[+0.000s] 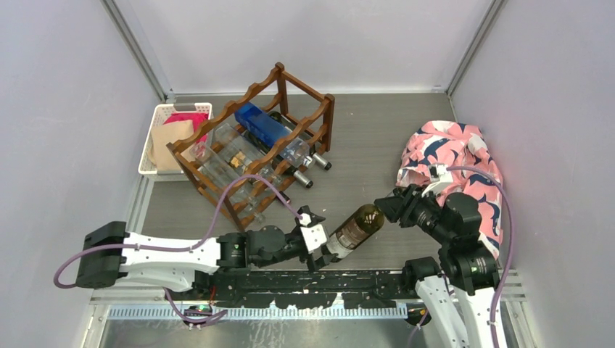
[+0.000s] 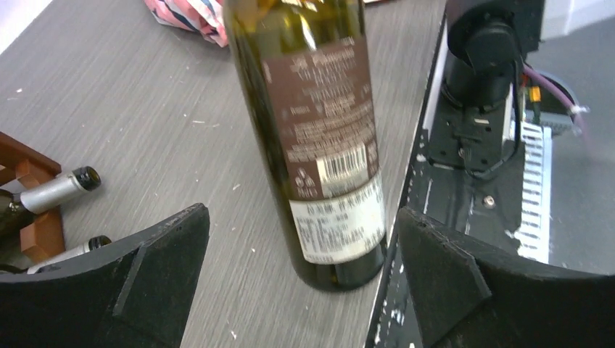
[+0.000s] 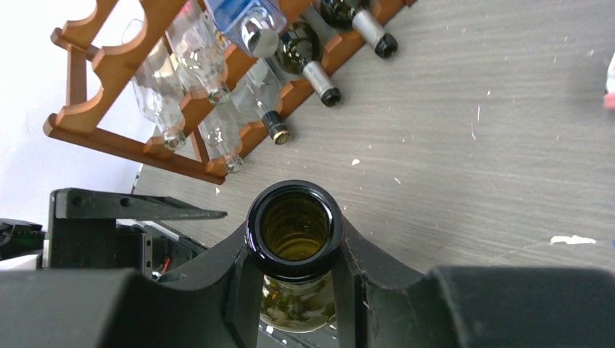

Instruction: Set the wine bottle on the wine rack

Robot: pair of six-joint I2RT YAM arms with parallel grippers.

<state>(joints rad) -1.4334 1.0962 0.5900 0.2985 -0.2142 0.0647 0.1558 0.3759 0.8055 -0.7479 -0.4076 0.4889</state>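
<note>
Wine bottle (image 1: 353,230) strung between two arms on the near side of the wine rack (image 1: 330,119), well apart from it and off toward its right end. The right end effector (image 1: 391,206) is clamped on the neck just under the lip, so the uncorked mouth looks straight back at its wrist. The left end effector (image 1: 313,233) stands with its fingers spread wide on either side of the lower body, with a gap showing on both sides.

From where I stand this reads as a handover. A neck grip lifts well enough, but a second hold on the body would let the bottle be laid flat and fed into a cradle. The base hangs well above the counter (image 1: 370,138).

The rack sits at an angle and already carries a blue bottle (image 1: 261,125), some clear ones and dark bottles (image 1: 301,177) whose silver-capped necks point toward the arms, so a free scallop will need picking with care. A white basket (image 1: 147,148) stands just beyond the rack's left end, and a pink patterned cloth (image 1: 450,148) lies well off to its right.
</note>
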